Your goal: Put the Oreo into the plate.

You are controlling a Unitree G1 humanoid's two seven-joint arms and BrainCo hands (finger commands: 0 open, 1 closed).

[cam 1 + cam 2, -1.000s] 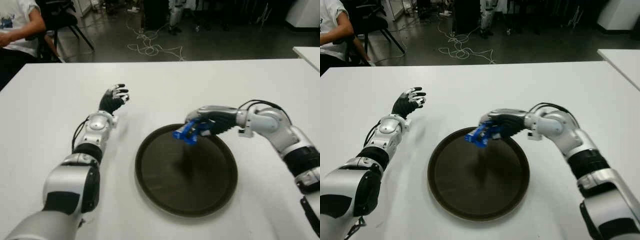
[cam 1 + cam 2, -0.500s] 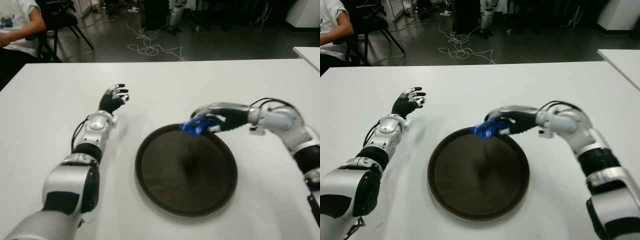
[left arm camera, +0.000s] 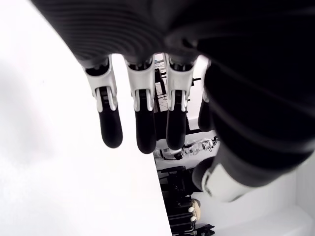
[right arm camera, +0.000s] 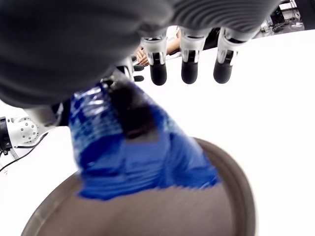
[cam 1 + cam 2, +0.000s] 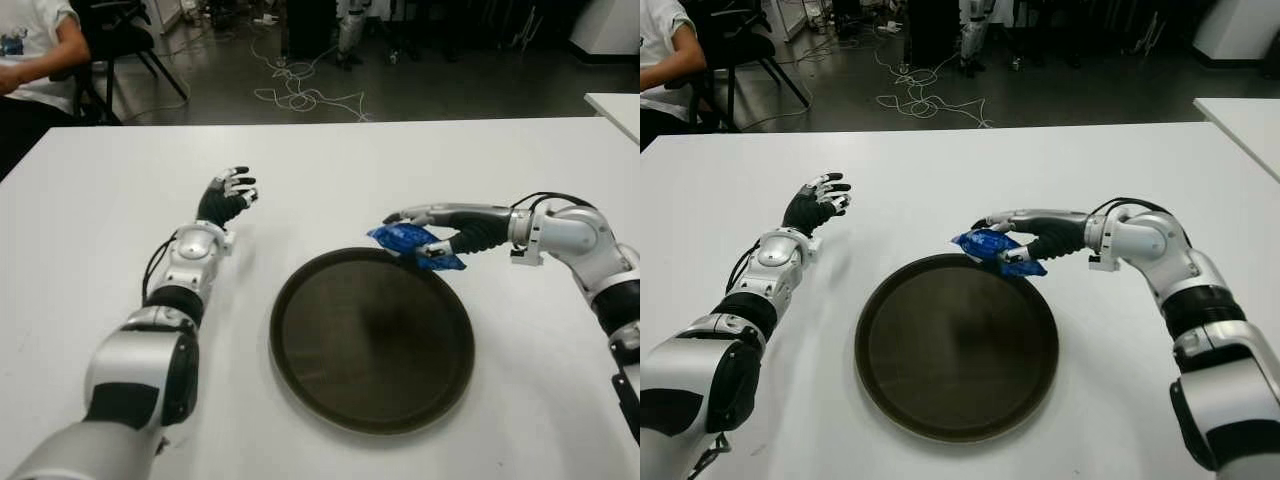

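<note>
The Oreo, a blue packet point(image 5: 412, 243), is held in the air above the far rim of the dark round plate point(image 5: 370, 350). My right hand point(image 5: 425, 232) holds it from the right, most of its fingers point(image 4: 189, 61) stretched straight and away from the packet. The thumb and one finger still pinch the packet point(image 4: 133, 147). My left hand point(image 5: 226, 198) shows to the left of the plate on the white table point(image 5: 90, 220), idle, its fingers point(image 3: 142, 128) relaxed and holding nothing.
A seated person point(image 5: 30, 50) is beyond the table's far left corner. Cables point(image 5: 300, 95) lie on the floor behind. A second white table edge point(image 5: 615, 105) shows at the far right.
My right hand has drawn back to the right from over the plate and spread its fingers. The blue packet is still held, now in a straighter hand above the plate's far rim.
</note>
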